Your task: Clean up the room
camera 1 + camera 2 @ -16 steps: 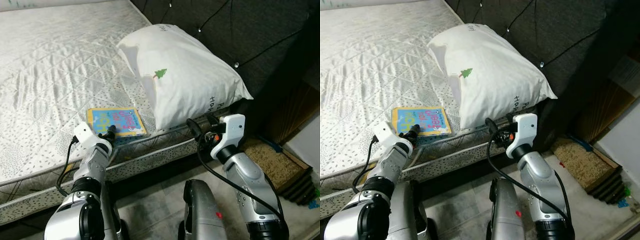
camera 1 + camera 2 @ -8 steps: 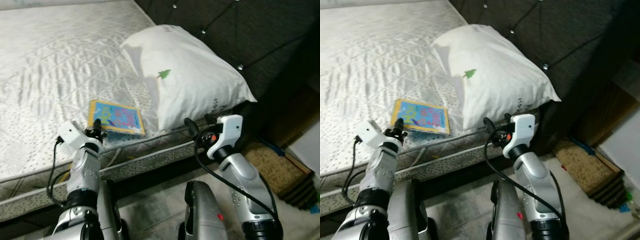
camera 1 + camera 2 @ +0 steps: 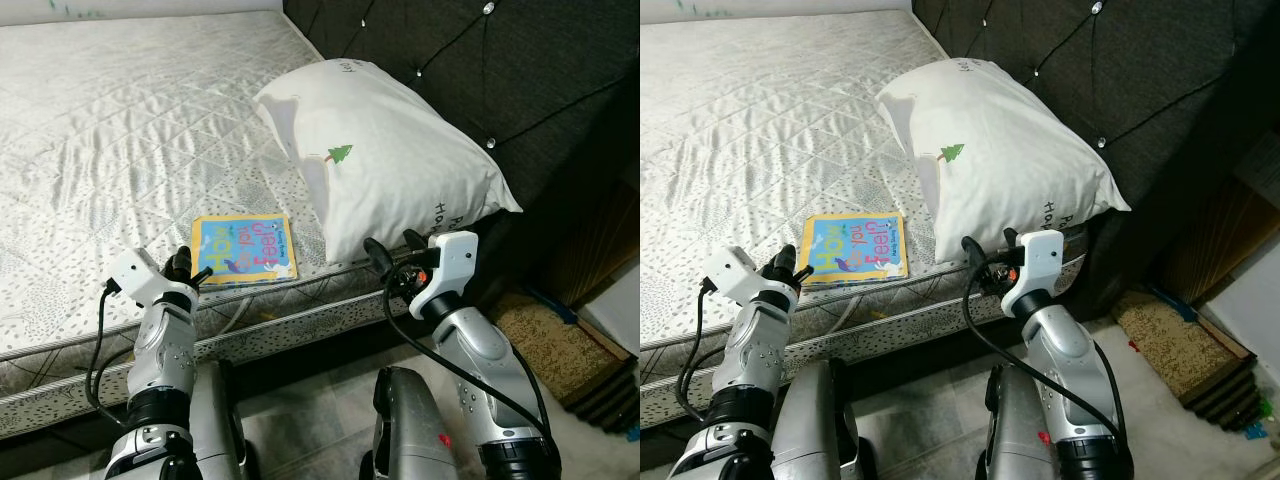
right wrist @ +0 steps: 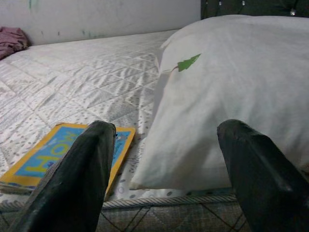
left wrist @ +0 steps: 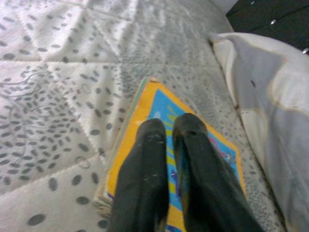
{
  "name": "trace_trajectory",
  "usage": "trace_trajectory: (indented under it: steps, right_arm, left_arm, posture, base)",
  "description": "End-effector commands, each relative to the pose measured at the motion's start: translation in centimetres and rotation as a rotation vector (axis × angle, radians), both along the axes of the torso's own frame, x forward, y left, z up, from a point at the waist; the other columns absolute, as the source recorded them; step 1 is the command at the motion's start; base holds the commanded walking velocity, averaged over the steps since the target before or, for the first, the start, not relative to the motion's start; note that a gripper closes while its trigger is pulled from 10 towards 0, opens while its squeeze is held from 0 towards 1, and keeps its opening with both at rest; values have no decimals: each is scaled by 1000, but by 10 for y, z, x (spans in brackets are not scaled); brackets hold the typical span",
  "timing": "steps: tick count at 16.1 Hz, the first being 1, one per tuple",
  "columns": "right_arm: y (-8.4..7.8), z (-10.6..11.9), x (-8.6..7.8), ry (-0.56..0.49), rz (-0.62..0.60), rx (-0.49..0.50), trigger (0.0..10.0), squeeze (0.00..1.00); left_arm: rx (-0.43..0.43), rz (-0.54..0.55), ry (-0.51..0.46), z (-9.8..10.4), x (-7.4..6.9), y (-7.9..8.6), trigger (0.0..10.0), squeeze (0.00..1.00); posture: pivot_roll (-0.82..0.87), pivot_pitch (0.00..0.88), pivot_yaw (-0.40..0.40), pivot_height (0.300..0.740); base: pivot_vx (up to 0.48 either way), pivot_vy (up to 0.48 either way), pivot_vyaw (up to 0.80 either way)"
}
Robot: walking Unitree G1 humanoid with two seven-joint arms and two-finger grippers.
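Note:
A thin picture book with a yellow border and blue cover lies flat near the mattress's front edge. My left gripper hovers at the book's near left corner, fingers shut with nothing between them; its fingertips sit just left of the cover. A white pillow with a small green tree print leans against the headboard, right of the book. My right gripper is open at the mattress edge, just in front of the pillow, with the book off to one side.
The bare quilted mattress stretches away to the left and back. A dark tufted headboard rises behind the pillow. A brown mat lies on the floor at right. A pink cloth rests at the mattress's far side.
The camera has shifted, so the whole scene sits differently. My left gripper has drawn back from on top of the book to its near left corner. The right gripper holds its place.

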State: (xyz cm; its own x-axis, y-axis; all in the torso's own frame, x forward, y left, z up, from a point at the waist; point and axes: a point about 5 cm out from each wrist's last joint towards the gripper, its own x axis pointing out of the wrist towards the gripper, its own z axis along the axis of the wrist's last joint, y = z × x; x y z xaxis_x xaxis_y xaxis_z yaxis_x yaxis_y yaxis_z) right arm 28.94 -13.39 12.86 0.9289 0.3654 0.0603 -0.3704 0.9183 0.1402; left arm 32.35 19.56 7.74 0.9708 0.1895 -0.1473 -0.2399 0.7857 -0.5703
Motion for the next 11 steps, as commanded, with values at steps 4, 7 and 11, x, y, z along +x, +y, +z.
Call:
trace_trajectory:
  steps: [4, 7, 11]
  right_arm:
    - [-3, -1, -1, 0, -13, -6, 10000, 0]
    - [-1, -2, -2, 8, -3, 1, 10000, 0]
    - [0, -5, -8, 25, -4, 5, 10000, 0]
  left_arm:
    - [142, 90, 39, 1, -19, 8, 0, 0]
    - [179, 125, 79, -8, -44, 15, 0, 0]
    - [284, 121, 156, -13, -43, 29, 10000, 1000]
  posture:
    - [-57, 34, -31, 528]
    - [-42, 44, -38, 528]
    - [-41, 70, -39, 528]
  base:
    - [0, 0, 0]
    - [0, 0, 0]
    - [0, 0, 0]
